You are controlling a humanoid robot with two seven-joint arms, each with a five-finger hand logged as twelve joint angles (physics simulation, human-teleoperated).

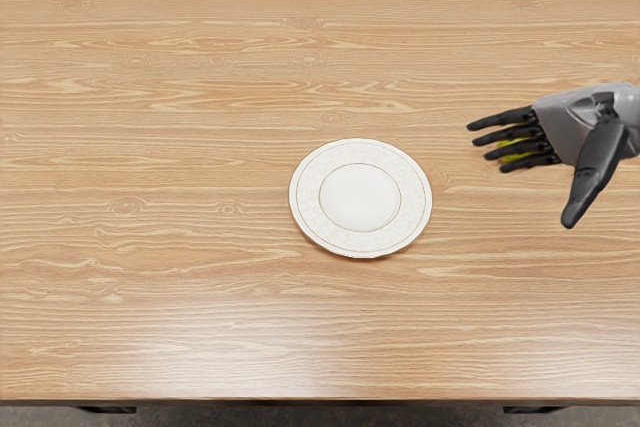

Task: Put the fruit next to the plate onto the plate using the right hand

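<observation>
Plate [360, 197] bare, mid-table, slightly right of centre. Fruit [517, 153] near the right edge, well apart from the plate; only yellow slivers show between the fingers [500, 118] of the right hand [565, 127], outstretched, not closed on it. Wood-grain table [150, 97], broad free surface left and front.
</observation>
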